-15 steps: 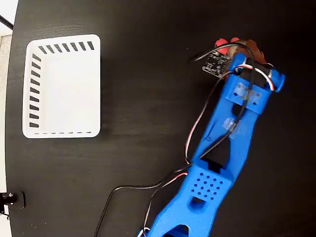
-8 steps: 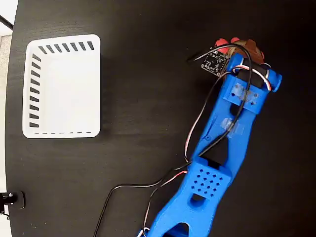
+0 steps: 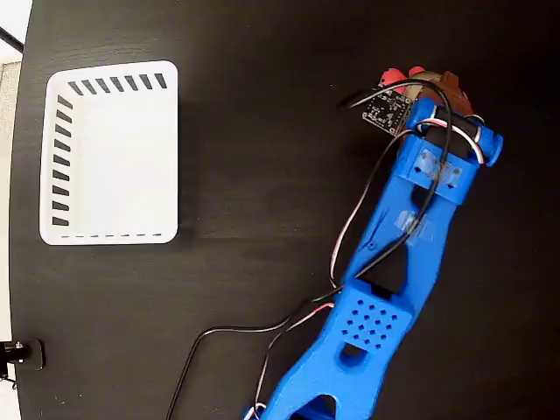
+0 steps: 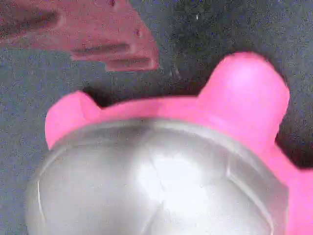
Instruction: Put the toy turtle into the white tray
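Right now I'm on the grasp: the pincer (image 4: 105, 49) sits over the toy turtle (image 4: 161, 161), grip unclear. Next, clamp, lift, then cross to the white tray (image 3: 109, 227).

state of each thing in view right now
turtle: on the table, upright, under the arm's end, not lifted as far as can be seen
tray: empty, far left of the arm in the fixed view
gripper: over the turtle; whether the jaws are open or shut cannot be told
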You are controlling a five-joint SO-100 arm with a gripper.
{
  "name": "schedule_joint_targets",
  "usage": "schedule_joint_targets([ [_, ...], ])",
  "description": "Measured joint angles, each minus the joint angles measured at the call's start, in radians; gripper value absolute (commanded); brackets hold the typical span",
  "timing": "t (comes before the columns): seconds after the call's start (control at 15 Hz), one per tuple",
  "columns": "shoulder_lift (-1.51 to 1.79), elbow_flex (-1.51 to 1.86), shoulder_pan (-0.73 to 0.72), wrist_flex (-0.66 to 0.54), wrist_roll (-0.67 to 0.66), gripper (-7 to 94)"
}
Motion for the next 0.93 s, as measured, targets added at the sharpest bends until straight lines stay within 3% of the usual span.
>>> schedule_joint_targets([
  [0.27,-0.002,-0.014,0.002,0.000,0.000,39],
  [0.67,0.003,-0.032,0.020,0.023,-0.029,0],
  [0.93,0.011,-0.028,0.032,0.025,-0.049,0],
])
